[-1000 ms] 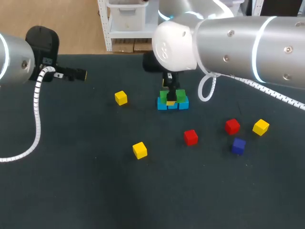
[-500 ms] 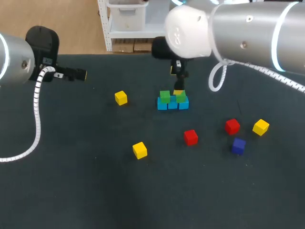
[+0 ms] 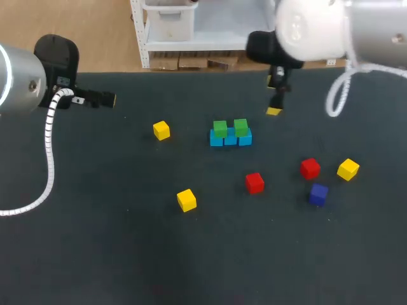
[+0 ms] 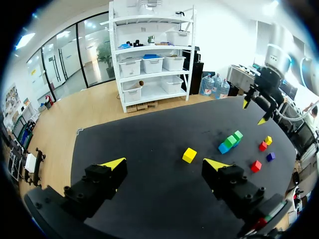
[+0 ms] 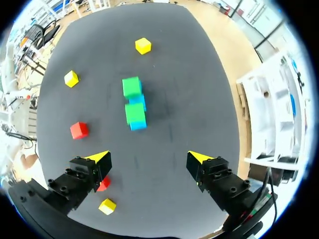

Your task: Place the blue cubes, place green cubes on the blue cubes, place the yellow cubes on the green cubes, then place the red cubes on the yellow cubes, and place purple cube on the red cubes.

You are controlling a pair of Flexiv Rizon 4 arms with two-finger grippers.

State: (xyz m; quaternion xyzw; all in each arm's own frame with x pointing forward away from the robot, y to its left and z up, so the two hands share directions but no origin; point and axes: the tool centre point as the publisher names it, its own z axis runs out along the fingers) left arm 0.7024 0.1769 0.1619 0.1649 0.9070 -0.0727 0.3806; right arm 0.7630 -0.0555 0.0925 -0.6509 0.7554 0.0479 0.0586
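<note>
Spreading the right gripper [image 3: 272, 95] wide over the far part of the table [image 3: 95, 254], yellow-tipped fingers well apart, gripping nothing and touching no cube. Showing the same in the right wrist view: right gripper [image 5: 149, 158] gaping, with only dark table between the fingers.

Counting what appear to be three blue cubes [image 3: 230, 139] in a short row, touching side by side. Counting two green cubes [image 3: 220, 128] sitting on top of that row, one toward each end. Counting three yellow cubes, all lying singly on the table: one [image 3: 161, 130] left of the row, one [image 3: 186, 199] nearer the robot, one [image 3: 348, 169] far out on the right. Counting two red cubes: one [image 3: 254, 182] in front of the row, the other [image 3: 310, 168] just beside the right-hand yellow one. Counting one purple cube [image 3: 318, 194], lying near that second red cube.

Lying apart from the right gripper, the blue and green stack [image 5: 134, 104] showing ahead of its fingers in the wrist view, and to its left and nearer the robot in the head view.

Holding the left gripper [image 4: 164, 164] open too, empty, at the table's far left edge, well apart from every cube.
</note>
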